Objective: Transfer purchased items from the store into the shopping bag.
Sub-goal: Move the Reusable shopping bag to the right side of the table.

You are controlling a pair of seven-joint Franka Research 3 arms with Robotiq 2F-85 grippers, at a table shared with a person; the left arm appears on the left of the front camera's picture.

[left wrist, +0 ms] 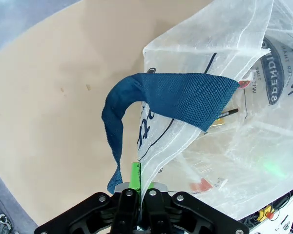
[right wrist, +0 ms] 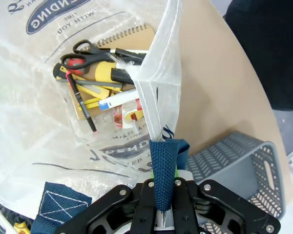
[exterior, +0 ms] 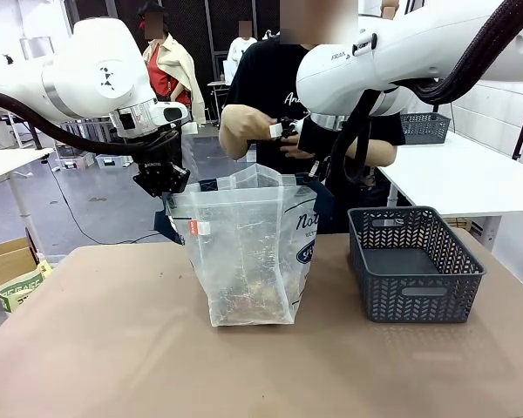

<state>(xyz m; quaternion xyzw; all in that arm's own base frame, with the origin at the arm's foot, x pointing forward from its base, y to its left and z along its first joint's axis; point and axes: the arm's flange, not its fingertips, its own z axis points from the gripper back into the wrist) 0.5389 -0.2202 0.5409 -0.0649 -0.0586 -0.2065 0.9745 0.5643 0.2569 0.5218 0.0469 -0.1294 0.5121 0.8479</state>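
My left pincer (left wrist: 138,192) is clamped shut on the plastic rim of the shopping bag (exterior: 248,252). My right pincer (right wrist: 161,197) is clamped on its navy strap (right wrist: 162,163). The bag stands upright mid-bench (exterior: 96,348), mouth spread between the two grips. At the bottom lie scissors (right wrist: 85,53), a notebook (right wrist: 136,36) and pens. The person's hands (exterior: 244,131) hold a small item (exterior: 283,131) above and behind the mouth. I see nothing inside the grey basket (exterior: 418,300) beside the bag. My call: I'm holding the bag open for a drop-in, probably late in the task. Next calls for steady grips and no pulling apart that might tip the bag.
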